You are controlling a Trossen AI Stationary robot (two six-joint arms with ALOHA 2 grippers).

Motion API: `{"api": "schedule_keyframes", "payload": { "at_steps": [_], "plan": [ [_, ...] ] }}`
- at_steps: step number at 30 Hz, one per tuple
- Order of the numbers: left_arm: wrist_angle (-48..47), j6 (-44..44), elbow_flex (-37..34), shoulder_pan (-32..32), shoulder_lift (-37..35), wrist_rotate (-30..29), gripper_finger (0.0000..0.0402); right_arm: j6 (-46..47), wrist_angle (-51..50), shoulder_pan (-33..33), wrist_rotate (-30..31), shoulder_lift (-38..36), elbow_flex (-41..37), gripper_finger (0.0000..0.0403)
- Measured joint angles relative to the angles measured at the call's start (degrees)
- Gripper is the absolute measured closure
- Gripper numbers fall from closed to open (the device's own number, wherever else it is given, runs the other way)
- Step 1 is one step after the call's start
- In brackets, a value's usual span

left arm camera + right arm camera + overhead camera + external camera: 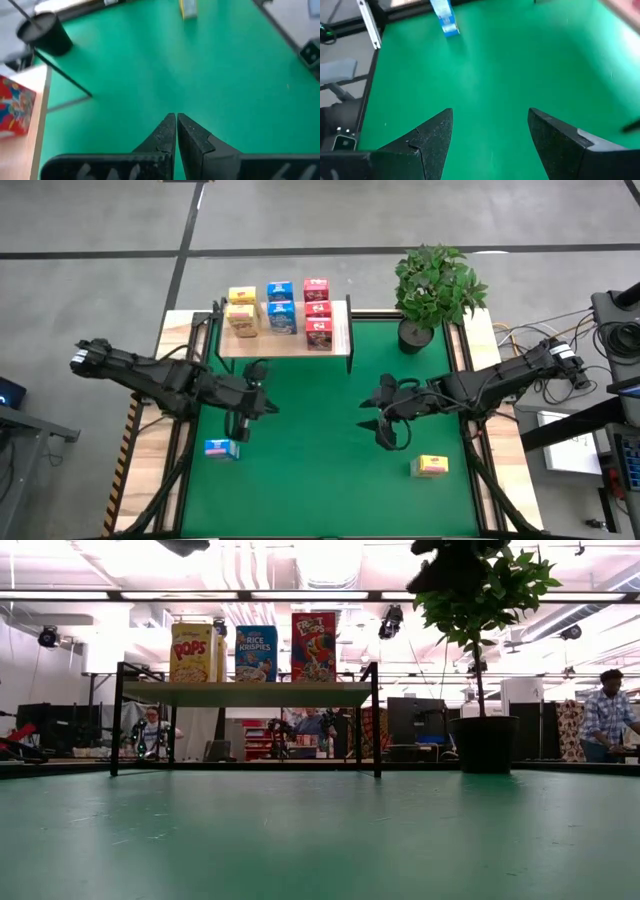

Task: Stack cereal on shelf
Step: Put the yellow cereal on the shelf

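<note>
Seven cereal boxes already sit on the shelf (338,340) at the far side of the green mat (320,470): two yellow, two blue, three red, in three columns. Two are left on the mat: a blue box (220,448) near the front left and a yellow box (430,466) near the front right. The left gripper (243,422) hangs over the mat with its fingers pressed together, holding nothing; the blue box lies just toward the front and slightly outboard of it, close by. The right gripper (384,428) hovers mid-mat with fingers spread wide and empty; the yellow box lies to its front-right, near but not touching. So each arm has its own box on its own side, and each box is nearer the front edge than the gripper is, on the side away from the shelf. Long axis of both boxes looks roughly side to side across the table, lying flat, though small here. In my judgement the left arm is a bit closer to its box but would have to open first; the right is already open. The potted plant (436,285) stands by the shelf's right end, clear of both.
</note>
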Motion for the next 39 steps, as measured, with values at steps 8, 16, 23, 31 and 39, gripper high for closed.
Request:
{"api": "schedule_keyframes", "payload": {
  "at_steps": [8, 16, 23, 31, 39],
  "plan": [
    [14.18, 1.19, -9.41, -0.05, -7.07, -0.09, 0.0401, 14.68, -13.52, 0.22, -6.51, 0.0, 2.51, 0.0156],
    [16.54, 0.03, -10.71, -0.02, -9.58, -0.14, 0.0401, 24.17, -29.4, 4.44, -14.98, 2.08, 7.71, 0.0156],
    [18.6, -0.03, -10.67, -0.02, -9.42, -0.16, 0.0401, 30.22, -38.44, 12.59, -16.64, 5.29, 11.87, 0.0156],
    [19.31, 0.12, -10.67, -0.02, -9.25, -0.18, 0.0401, 33.3, -42.95, 24.58, -16.94, 8.64, 12.35, 0.017],
    [20.14, 0.18, -10.67, -0.02, -9.22, -0.2, 0.0401, 36.0, -48.83, 26.8, -18.52, 10.12, 12.7, 0.0181]
  ]
}}
